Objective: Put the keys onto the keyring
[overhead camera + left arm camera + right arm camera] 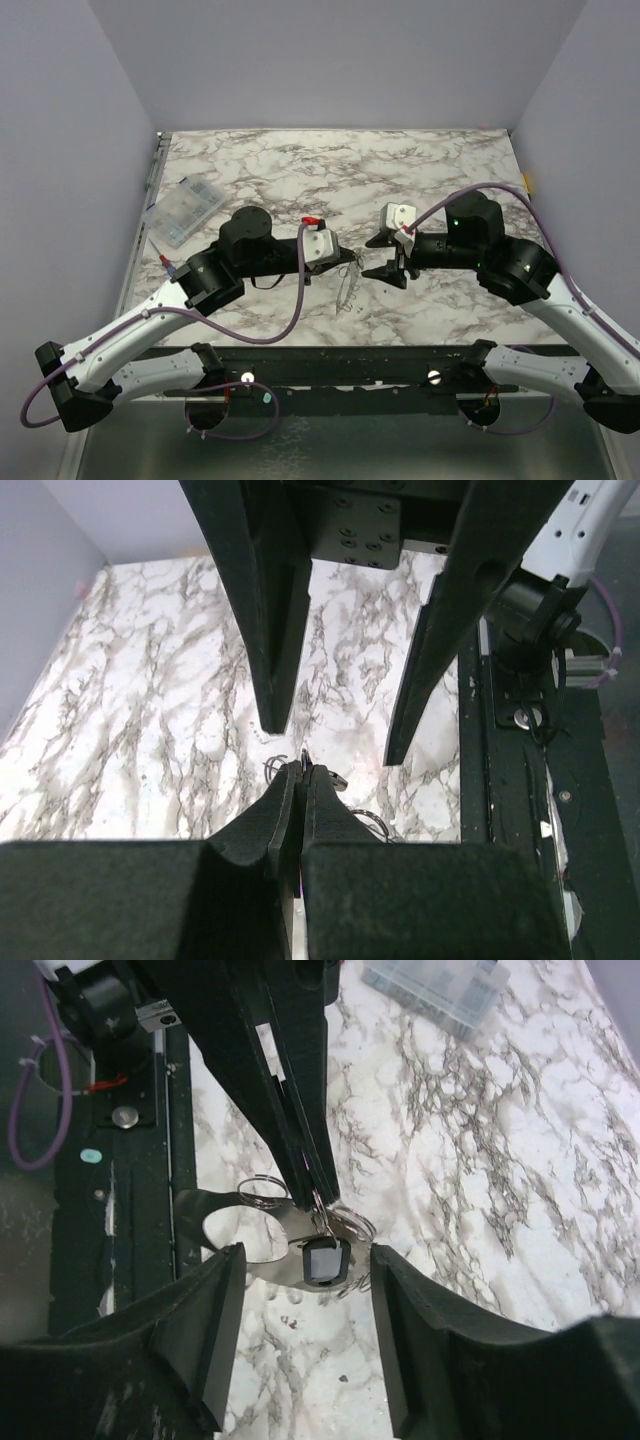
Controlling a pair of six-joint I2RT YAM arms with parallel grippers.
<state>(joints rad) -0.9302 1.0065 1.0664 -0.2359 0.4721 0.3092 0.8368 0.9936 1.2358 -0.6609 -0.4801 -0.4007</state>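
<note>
The left gripper's [317, 1198] fingers are clenched flat against each other, and the key [322, 1260] hangs just under their tips by a small link. Only the right wrist view shows this: the key is a dark oblong with a paler centre, off the marble. The keyring [243, 1272] sits at nine o'clock of it as a pale silvery hoop whose rim passes behind the key. Thin wire rings [262, 1189] cluster around the pinch, and it cannot be told which strand lies between the pads.

The right gripper [335, 740] is released. Its two fingers stand well apart and flank the key at three and nine o'clock without touching it.

The left wrist view hides the key behind its own closed fingertips and shows only bits of wire ring beside them. The top view gives the layout: both grippers meet tip to tip over the middle of the table [430, 170]. A clear plastic box [185, 210] lies at ten o'clock of the left gripper, well apart from it.
</note>
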